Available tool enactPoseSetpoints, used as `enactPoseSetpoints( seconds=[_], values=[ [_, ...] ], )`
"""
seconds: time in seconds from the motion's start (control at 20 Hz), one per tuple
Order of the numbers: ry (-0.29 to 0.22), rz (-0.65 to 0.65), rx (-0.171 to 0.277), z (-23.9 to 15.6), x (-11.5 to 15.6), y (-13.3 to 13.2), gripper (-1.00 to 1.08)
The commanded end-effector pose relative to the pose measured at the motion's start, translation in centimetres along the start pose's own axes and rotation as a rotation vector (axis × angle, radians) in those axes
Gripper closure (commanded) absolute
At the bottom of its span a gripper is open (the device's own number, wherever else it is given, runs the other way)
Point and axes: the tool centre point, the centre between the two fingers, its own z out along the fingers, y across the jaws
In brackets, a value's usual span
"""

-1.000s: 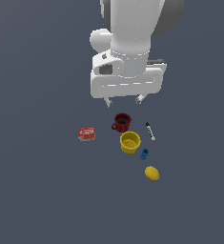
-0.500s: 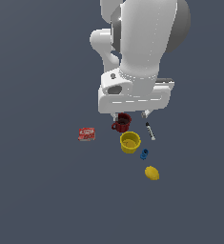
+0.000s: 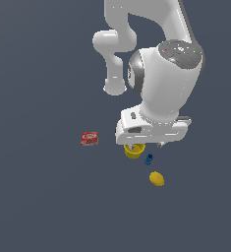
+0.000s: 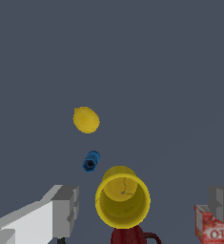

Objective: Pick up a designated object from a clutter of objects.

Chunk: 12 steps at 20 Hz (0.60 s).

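The designated object, a small plain yellow lemon (image 3: 157,178) (image 4: 86,119), lies alone at the near end of the clutter of objects. A tiny blue piece (image 3: 149,159) (image 4: 90,161) sits between it and the yellow cup (image 3: 133,151) (image 4: 122,196). My gripper (image 3: 146,145) (image 4: 144,206) hangs open above the yellow cup, short of the lemon, with nothing between its fingers (image 4: 66,209). The dark red mug (image 4: 132,236) shows only at the edge of the wrist view. In the exterior view my hand hides the mug.
A red box (image 3: 89,138) (image 4: 211,228) lies apart, at the exterior view's left of the cup. The big white arm (image 3: 161,83) fills the upper middle of the exterior view. The floor is a flat dark grey surface (image 3: 48,206).
My hand has moved down the exterior view over the clutter, from behind the mug to above the yellow cup. It now covers the mug and the marker. The gripper stays open.
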Motion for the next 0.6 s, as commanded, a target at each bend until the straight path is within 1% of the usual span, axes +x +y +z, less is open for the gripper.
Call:
enactPoseSetpoints(
  seconds=[0.0, 0.3, 0.55],
  values=[
    [-0.003, 0.011, 0.001, 2.1, 1.2, -1.1, -0.92],
    [-0.010, 0.037, 0.003, 7.4, 3.4, -3.8, -0.92],
    [-0.015, 0.055, 0.004, 11.2, 4.4, -5.6, -0.92]
  ],
)
